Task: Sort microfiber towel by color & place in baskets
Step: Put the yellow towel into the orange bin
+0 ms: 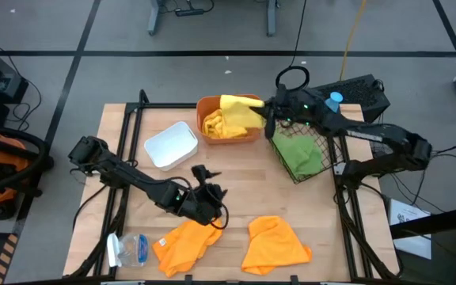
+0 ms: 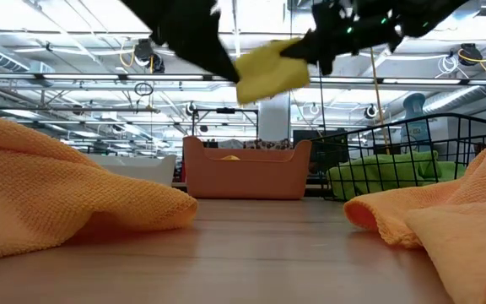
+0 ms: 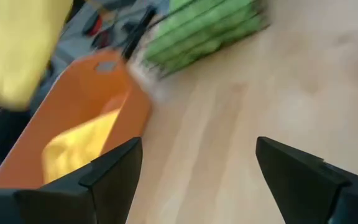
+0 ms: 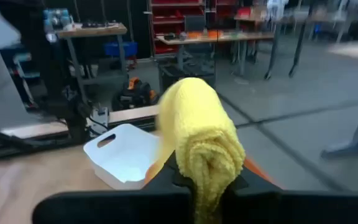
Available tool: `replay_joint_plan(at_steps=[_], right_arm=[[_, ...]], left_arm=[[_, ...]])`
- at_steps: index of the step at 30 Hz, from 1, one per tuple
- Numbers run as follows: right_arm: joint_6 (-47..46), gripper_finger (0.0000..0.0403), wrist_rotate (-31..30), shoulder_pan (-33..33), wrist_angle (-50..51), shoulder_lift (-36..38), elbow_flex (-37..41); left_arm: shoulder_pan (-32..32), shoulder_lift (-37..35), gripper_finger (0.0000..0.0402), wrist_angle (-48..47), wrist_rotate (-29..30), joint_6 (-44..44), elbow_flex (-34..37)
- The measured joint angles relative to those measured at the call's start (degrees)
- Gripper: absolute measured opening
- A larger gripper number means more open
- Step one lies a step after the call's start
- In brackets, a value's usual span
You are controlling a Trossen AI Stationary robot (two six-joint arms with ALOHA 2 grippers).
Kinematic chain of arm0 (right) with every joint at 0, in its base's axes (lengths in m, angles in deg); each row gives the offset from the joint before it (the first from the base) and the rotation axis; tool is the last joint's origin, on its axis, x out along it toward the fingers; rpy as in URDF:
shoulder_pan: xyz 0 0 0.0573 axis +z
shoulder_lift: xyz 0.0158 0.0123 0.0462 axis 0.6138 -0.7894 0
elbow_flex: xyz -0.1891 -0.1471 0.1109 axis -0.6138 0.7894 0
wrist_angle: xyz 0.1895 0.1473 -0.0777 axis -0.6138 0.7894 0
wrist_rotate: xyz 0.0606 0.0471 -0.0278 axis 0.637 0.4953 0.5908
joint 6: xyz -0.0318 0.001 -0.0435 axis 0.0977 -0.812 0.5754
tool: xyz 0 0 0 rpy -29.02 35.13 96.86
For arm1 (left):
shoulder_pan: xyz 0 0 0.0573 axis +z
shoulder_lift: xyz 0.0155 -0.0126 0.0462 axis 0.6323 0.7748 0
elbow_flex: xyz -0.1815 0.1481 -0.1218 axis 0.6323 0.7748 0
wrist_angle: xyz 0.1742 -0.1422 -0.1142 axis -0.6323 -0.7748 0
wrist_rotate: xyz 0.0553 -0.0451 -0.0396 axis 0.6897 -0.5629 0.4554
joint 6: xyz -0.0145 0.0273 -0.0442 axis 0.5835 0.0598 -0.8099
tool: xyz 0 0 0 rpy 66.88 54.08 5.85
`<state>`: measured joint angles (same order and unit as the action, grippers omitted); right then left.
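Note:
My right gripper (image 1: 269, 112) is shut on a yellow towel (image 1: 241, 111) above the orange tub (image 1: 252, 133), which holds another yellow towel (image 1: 216, 124). In the low view the held yellow towel (image 2: 268, 72) is in the air, well above the tub (image 2: 245, 173). The black wire basket (image 1: 305, 176) holds green towels (image 1: 299, 154). The white tray (image 1: 171, 145) sits left of the tub. Two orange towels (image 1: 184, 241) (image 1: 275, 245) lie flat near the table's near edge. My left gripper (image 1: 210, 204) is open and hovers just beyond the left orange towel, touching nothing. My right gripper pinches a bunched fold of the yellow towel (image 4: 209, 163) between its two fingers, coming from the table's right. The towel is lifted clear, and its free part (image 2: 260, 78) sticks out past the fingers toward the table's left, over the tub.
A clear bottle with a blue cap (image 1: 133, 249) lies at the table's near left corner. Bare wood (image 1: 236, 186) lies between the containers and the orange towels. A dark box (image 1: 362, 91) sits behind the wire basket.

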<state>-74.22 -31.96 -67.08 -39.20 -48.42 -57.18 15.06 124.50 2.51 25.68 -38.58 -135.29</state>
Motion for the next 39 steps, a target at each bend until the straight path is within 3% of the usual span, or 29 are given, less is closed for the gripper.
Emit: replay_joint_plan(at_steps=[5, 10, 12, 20, 27, 30, 39], right_arm=[[-3.07, 0.0006, 5.17, -2.73, 1.95, -10.95, -5.85], [-7.79, 0.0006, 16.30, -4.63, 2.16, -20.81, -13.33], [-9.54, 0.0006, 17.52, -5.43, 3.35, -23.52, -14.74], [-14.35, 0.0009, 15.93, -9.55, 4.22, -30.14, -15.03], [-11.37, 0.0025, 5.79, -10.40, 9.37, -31.77, -15.16], [-10.24, 0.0046, -0.38, -9.70, 12.11, -31.74, -15.12], [-8.33, 0.0138, -0.60, -8.34, 12.84, -31.22, -15.10]], left_arm=[[-1.46, 0.00, 0.0319, 7.11, -1.14, 7.78, 0.00], [-2.95, -0.40, 0.0319, 5.48, -0.64, 7.50, 0.00], [-3.67, -0.96, 0.0319, 3.45, -0.30, 6.80, 0.01], [-6.53, -3.56, 0.0319, -1.59, 1.12, 2.06, 0.02], [-8.38, -3.65, 0.0319, -1.88, 2.07, 2.14, 0.02], [-8.40, -3.65, 0.0319, -1.88, 2.16, 2.14, 0.02], [-8.40, -3.65, 0.0319, -1.86, 2.16, 2.14, 0.02]])
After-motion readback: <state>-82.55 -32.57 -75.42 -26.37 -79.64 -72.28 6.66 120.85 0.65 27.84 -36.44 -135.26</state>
